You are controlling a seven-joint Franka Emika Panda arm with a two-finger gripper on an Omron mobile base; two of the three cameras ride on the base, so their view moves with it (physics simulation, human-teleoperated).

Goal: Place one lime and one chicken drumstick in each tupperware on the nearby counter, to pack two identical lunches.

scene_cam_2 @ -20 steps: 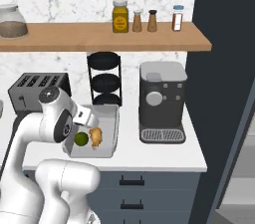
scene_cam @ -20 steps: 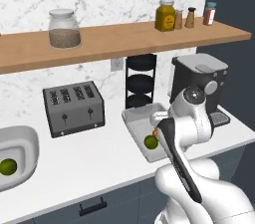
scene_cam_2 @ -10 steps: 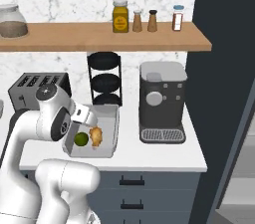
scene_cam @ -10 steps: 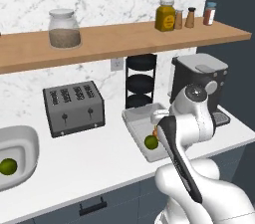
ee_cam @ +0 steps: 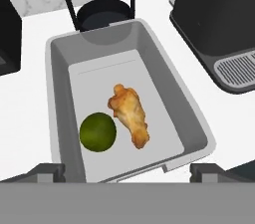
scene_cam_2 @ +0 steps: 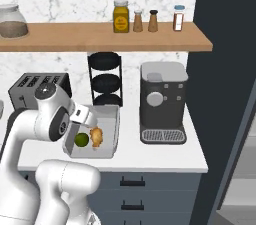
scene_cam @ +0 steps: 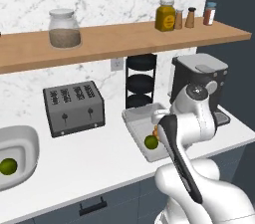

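— Gripper (ee_cam: 127,170) jaws spread wide, empty, low in the hand view above the grey tray (ee_cam: 57,93).

— What's inside it?

— A glossy round lime (ee_cam: 98,132) just beside a lumpy golden drumstick (ee_cam: 130,114), centre frame. That lunch looks packed.

— Next?

— Probably the white oval tub (scene_cam: 30,143) at the left base view's lower left: it holds a second lime (scene_cam: 8,166), no drumstick visible.
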